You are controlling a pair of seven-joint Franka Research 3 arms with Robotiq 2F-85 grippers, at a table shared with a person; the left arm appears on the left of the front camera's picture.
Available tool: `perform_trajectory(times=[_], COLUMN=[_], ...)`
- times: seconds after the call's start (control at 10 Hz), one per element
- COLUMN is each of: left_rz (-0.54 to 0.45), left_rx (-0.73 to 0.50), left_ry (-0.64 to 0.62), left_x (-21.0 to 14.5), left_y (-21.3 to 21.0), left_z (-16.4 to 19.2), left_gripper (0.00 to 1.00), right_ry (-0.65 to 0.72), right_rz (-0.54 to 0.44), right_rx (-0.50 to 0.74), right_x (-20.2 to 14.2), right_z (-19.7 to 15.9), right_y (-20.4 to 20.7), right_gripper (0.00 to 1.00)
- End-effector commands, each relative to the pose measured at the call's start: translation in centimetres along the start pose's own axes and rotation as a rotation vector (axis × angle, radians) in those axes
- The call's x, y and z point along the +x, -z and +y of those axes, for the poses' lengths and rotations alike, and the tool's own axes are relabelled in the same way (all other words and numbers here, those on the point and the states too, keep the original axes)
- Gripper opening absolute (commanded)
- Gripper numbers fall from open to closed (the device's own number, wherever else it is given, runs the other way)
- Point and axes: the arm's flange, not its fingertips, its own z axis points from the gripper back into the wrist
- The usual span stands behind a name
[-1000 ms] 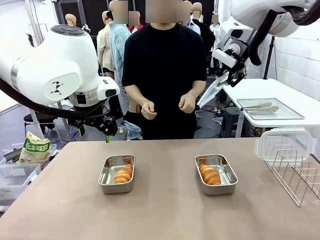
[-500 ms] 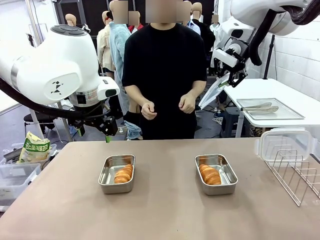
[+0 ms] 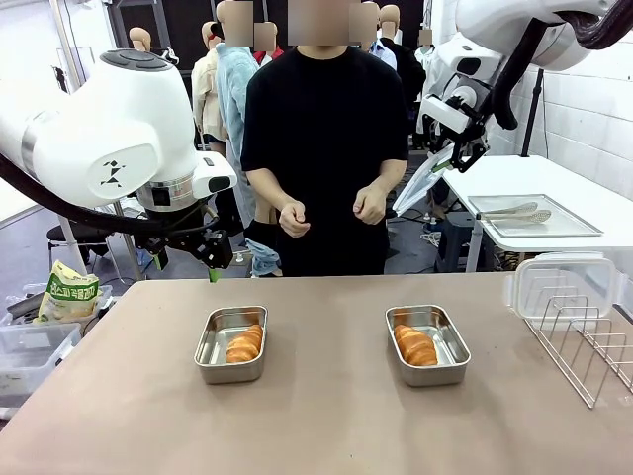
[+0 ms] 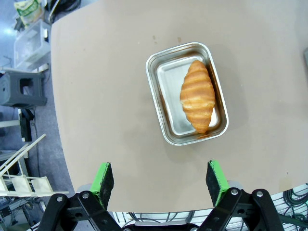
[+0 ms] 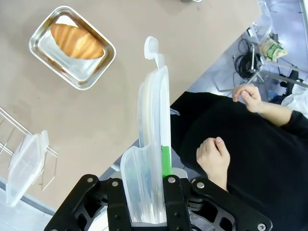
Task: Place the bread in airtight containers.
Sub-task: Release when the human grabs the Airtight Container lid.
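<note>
The left pincer (image 4: 158, 173) hangs above the left near part of the desk (image 3: 326, 426), jaws wide apart and empty. Below it sits the left container (image 3: 216, 341), with the left croissant (image 3: 244, 343) lying along its right wall. Treat the bread as light, flaky and easily crushed. It needs no further handling.

To the right, well apart, the right container (image 3: 447, 341) holds the right croissant (image 3: 415, 346). Neither tub has a lid on. Expect the steel tubs to be light and to slide if you press off-centre.

High at the far right, the right pincer (image 5: 151, 163) is clamped on one edge of a clear lid (image 5: 154, 106), which stands edge-up. The lid looks thin and flexible, so bring it flat before seating it.

The desk between the tubs is bare. The wire rack (image 3: 588, 351), carrying a second lid (image 3: 559, 282), crowds the right edge. The person (image 3: 326, 148) stands at the far edge.
</note>
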Motion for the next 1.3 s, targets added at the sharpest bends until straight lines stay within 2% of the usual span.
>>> perform_trajectory(times=[0.0,1.2], left_rz=[0.005,0.005], left_rx=[0.000,0.000], left_ry=[0.002,0.002], left_x=[0.03,0.03], left_y=[-0.08,-0.08], left_z=[0.08,0.08], left_gripper=[1.00,1.00], right_ry=[0.003,0.003], right_rz=[0.006,0.006], right_rx=[-0.019,-0.019], right_x=[-0.03,-0.03], right_z=[-0.09,-0.09], right_y=[-0.01,-0.01], right_gripper=[0.00,0.00])
